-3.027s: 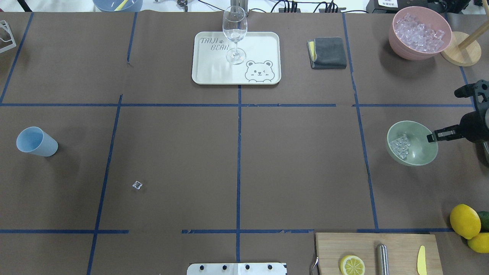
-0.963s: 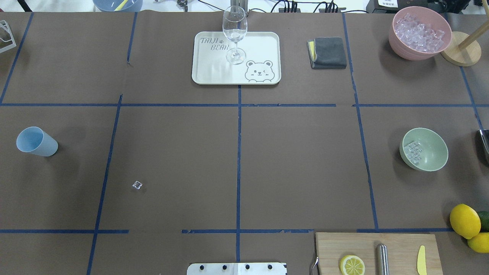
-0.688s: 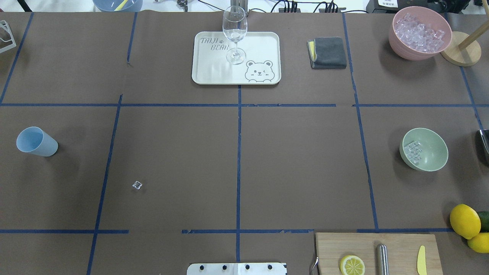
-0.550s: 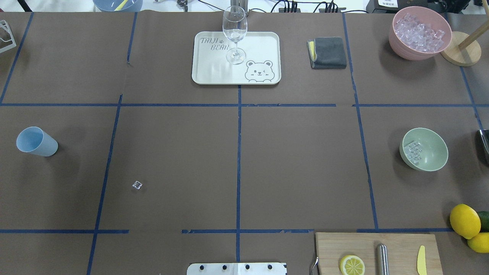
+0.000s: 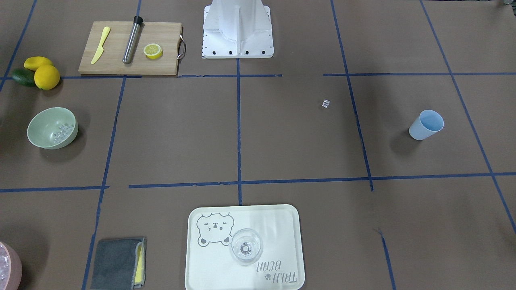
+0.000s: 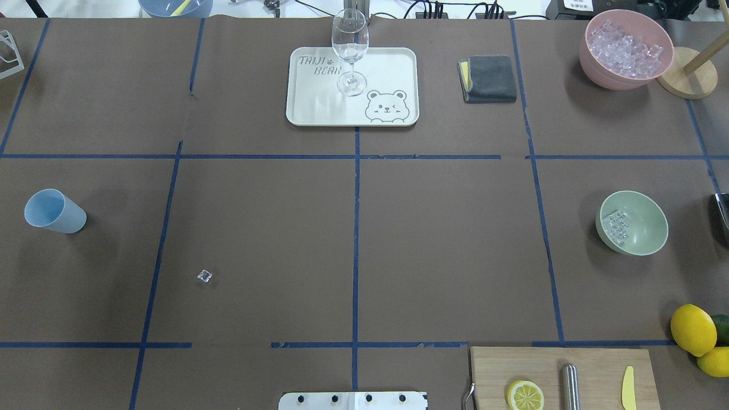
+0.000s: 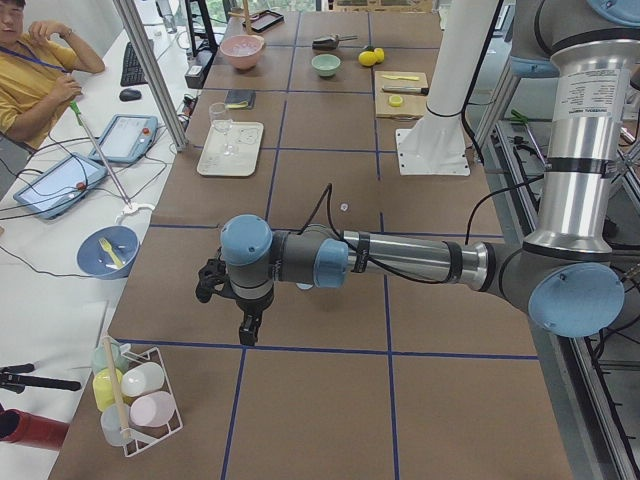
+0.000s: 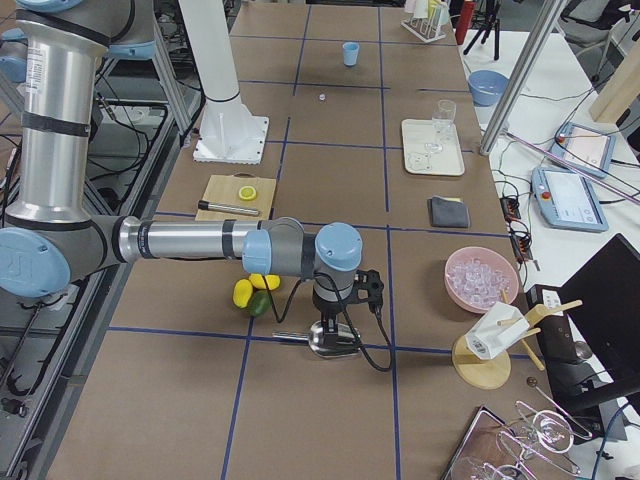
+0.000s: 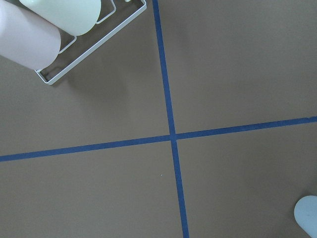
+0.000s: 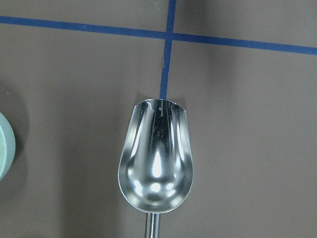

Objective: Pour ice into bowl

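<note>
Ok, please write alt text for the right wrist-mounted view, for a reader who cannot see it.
An empty, shiny metal scoop seen from above against the brown table, its open end pointing toward a crossing of blue tape lines. A sliver of the pale green bowl shows at the left edge.

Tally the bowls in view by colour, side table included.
green bowl: 1
pink bowl: 1
blue bowl: 1
Total: 3

ice (image 6: 615, 224) in bowl (image 6: 646, 230), stray cube (image 6: 204, 276) right of cup (image 6: 55, 211), glass (image 6: 349, 51) on tray (image 6: 394, 67)
</note>
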